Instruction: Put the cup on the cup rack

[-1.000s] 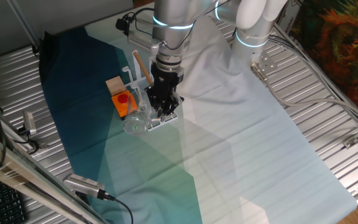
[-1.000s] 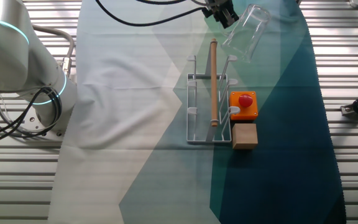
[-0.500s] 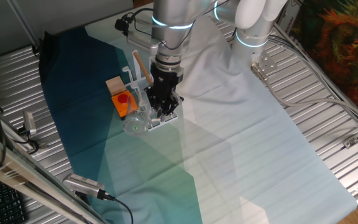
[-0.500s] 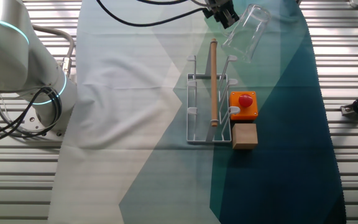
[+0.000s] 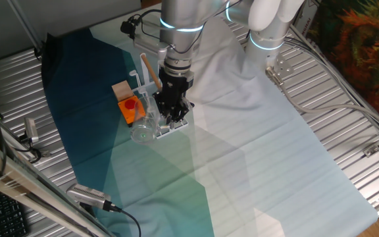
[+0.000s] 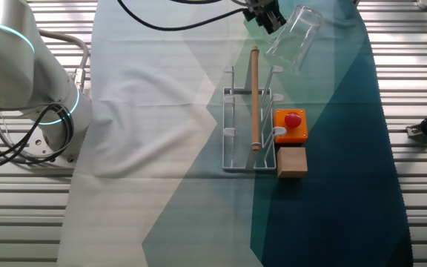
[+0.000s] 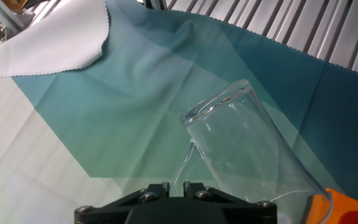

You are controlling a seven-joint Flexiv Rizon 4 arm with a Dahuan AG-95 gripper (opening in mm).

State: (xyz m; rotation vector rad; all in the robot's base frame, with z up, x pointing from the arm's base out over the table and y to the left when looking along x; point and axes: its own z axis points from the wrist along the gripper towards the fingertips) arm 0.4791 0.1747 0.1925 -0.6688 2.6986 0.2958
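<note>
Cup [image 7: 247, 152] of clear glass fills the lower right of the hand view, tilted with its thick base up and to the left, held off the cloth by its thin handle. Gripper [image 7: 176, 190] shows only as 2 black fingertip blocks at the bottom edge, drawn close together on that handle, with almost no gap between them.

Beyond the cup in that view lies a teal and pale green cloth [image 7: 104, 106], with a white cloth [image 7: 48, 43] folded over it at the upper left. A corner of an orange box [image 7: 347, 208] shows at the lower right.

From one fixed view, the gripper [image 5: 170, 112] hangs over the near end of the cup rack [image 5: 173, 125], and the cup [image 5: 143, 128] sits tipped at its left side, just beside the orange box with a red button [image 5: 130, 108].

From the other fixed view, looking down, the cup [image 6: 293, 41] is tilted beyond the far end of the white cup rack [image 6: 247, 130]. A wooden rod [image 6: 255, 96] lies along the rack. The orange box [image 6: 291, 124] and a brown block [image 6: 291, 162] sit at the rack's right side.
</note>
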